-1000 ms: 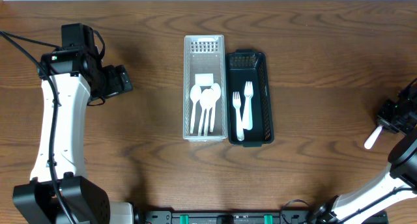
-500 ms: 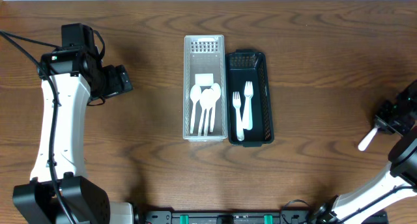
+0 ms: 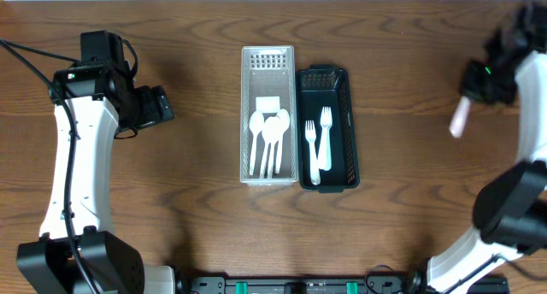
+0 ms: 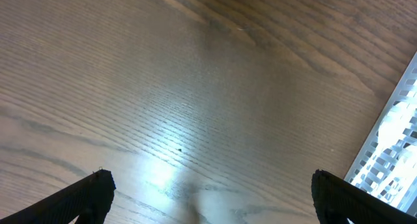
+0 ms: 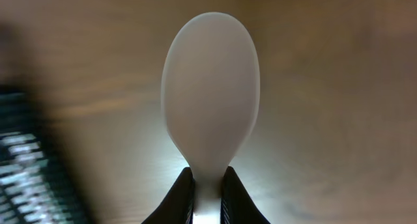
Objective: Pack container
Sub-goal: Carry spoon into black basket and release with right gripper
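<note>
— So, clearance on the desk (image 3: 410, 217)?
— Plenty: white tray (image 3: 244, 114) and black basket (image 3: 352, 132) sit side by side, touching, mid-desk and nearer the far edge. Bare wood runs out to the left and right edges and along the near edge.
— Change from a second ago?
— Right gripper (image 3: 470, 93) has swung from the middle of the right edge up to the far-right corner, white spoon (image 3: 460, 119) with it. Left gripper (image 3: 161, 106) hasn't moved, near the left edge.
— Grip?
— Right fingers (image 5: 179, 195) pinched on the spoon's handle, bowl sticking out ahead of the tips. It's well apart from the tray, which holds other spoons (image 3: 270, 133); forks (image 3: 317, 140) lie in the basket. Left fingers (image 4: 81, 195) spread wide, nothing between them.
</note>
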You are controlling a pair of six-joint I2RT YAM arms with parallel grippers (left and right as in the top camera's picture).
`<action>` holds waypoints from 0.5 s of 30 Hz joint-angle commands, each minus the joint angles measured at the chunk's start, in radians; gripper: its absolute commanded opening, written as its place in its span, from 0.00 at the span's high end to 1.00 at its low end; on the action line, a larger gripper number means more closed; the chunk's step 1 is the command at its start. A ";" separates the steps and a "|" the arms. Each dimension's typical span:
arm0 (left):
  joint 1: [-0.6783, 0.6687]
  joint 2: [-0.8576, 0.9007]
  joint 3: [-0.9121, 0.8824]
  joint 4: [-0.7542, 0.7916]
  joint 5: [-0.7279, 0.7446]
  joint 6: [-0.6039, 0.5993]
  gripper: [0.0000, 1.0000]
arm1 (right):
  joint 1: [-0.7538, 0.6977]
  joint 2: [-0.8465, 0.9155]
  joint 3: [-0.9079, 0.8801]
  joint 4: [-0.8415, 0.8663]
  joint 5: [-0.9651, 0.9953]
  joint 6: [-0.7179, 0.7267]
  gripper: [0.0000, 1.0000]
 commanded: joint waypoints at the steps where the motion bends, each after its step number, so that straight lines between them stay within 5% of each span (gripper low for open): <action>1: 0.004 -0.008 0.010 -0.002 -0.010 0.009 0.02 | 0.155 -0.068 0.060 0.000 -0.014 0.090 0.99; 8: 0.004 -0.008 0.010 -0.002 -0.009 0.009 0.02 | 0.459 -0.029 0.050 0.073 0.071 0.249 0.99; 15: 0.004 -0.008 0.010 -0.002 -0.009 0.008 0.02 | 0.610 0.103 0.048 0.089 0.126 0.404 0.99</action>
